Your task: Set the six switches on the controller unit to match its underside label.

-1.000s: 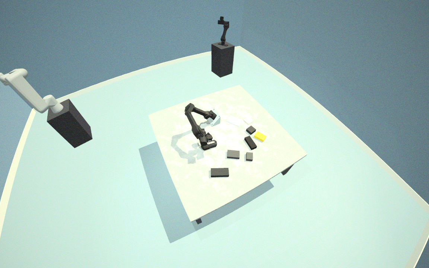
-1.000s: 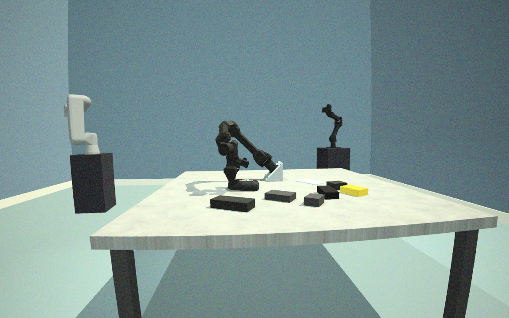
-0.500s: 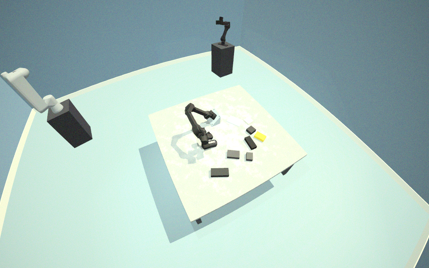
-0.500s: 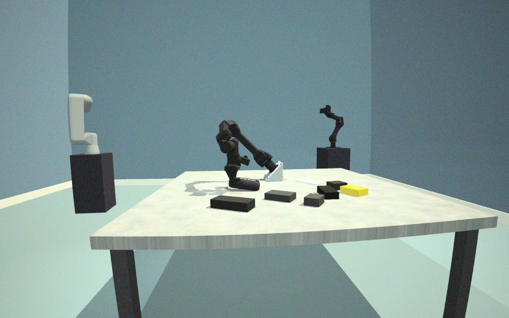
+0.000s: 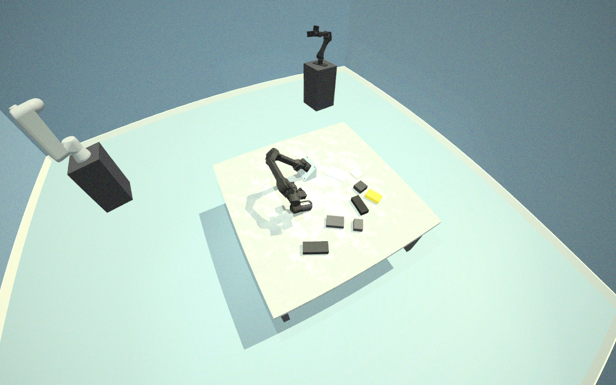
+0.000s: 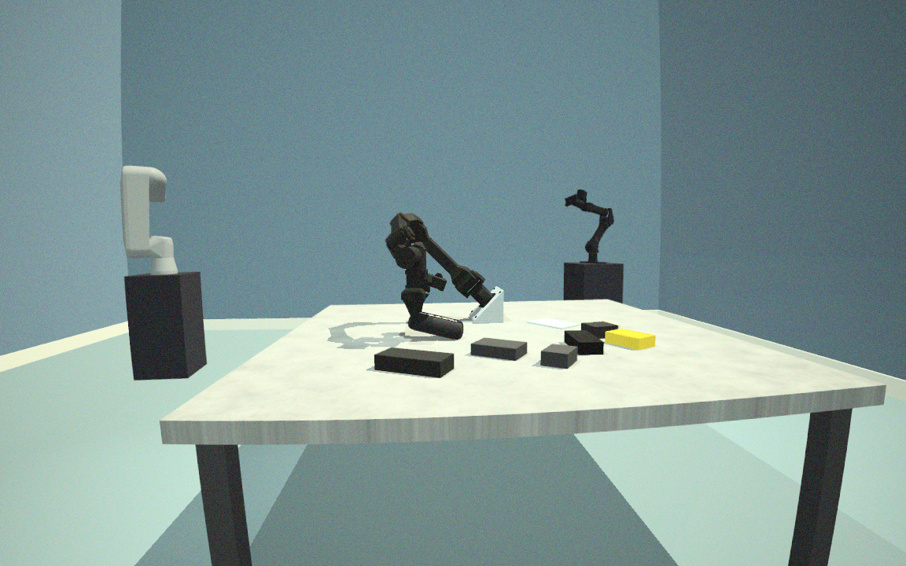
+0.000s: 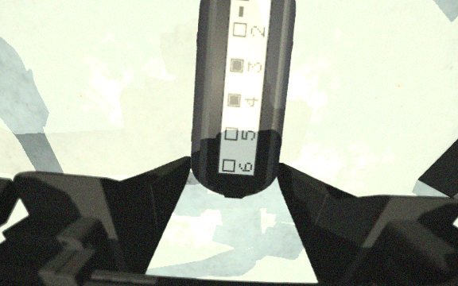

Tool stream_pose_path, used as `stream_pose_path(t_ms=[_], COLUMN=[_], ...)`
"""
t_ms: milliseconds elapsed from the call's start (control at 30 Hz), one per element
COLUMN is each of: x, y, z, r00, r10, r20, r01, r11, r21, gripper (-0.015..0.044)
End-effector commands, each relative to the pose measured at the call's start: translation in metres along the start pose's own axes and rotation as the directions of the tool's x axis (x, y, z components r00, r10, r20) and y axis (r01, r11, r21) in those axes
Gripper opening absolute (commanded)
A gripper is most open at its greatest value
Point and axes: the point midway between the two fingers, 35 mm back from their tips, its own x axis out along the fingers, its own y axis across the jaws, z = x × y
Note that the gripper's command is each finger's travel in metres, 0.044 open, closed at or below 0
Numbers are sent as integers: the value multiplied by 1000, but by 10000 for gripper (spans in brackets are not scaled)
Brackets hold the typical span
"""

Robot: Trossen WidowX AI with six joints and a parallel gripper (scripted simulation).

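Observation:
The dark controller unit (image 5: 303, 209) (image 6: 442, 326) (image 7: 209, 87) is upside down, its underside label (image 7: 241, 119) facing up. In the exterior view it is tilted, with the end at my gripper higher than the far end. My gripper (image 5: 294, 205) (image 6: 413, 320) (image 7: 234, 164) is shut on the unit's end near square 6, a fingertip against each side. On the label, squares 3 and 4 are filled, and 2, 5 and 6 are empty. Square 1 is cut off by the top edge of the wrist view. The rocker switches face down and are hidden.
A long dark block (image 5: 315, 247) (image 6: 412, 363), a grey block (image 5: 335, 221) (image 6: 498, 349), a small grey block (image 5: 357, 224) (image 6: 557, 356), a black block (image 5: 359, 205) (image 6: 583, 343) and a yellow block (image 5: 373, 196) (image 6: 629, 339) lie on the bench. My arm's white mount (image 5: 309, 172) (image 6: 491, 308) stands behind the unit.

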Motion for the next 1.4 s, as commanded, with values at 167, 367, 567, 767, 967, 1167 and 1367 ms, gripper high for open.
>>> stream_pose_path(t_ms=[167, 367, 567, 767, 967, 1167, 1367], x=[-9, -13, -17, -21, -25, -29, -32], y=[-2, -2, -2, -2, -2, -2, -2], z=[5, 7, 10, 13, 16, 19, 23], r00=[1000, 1000, 1000, 1000, 1000, 1000, 1000], r10=[-10, -10, -10, -10, -10, -10, -10], r20=[3, 3, 3, 4, 4, 4, 4], r01=[10, 10, 10, 10, 10, 10, 10], r11=[1000, 1000, 1000, 1000, 1000, 1000, 1000], r21=[-2, -2, -2, -2, -2, -2, -3], gripper=[336, 336, 336, 336, 336, 336, 336])
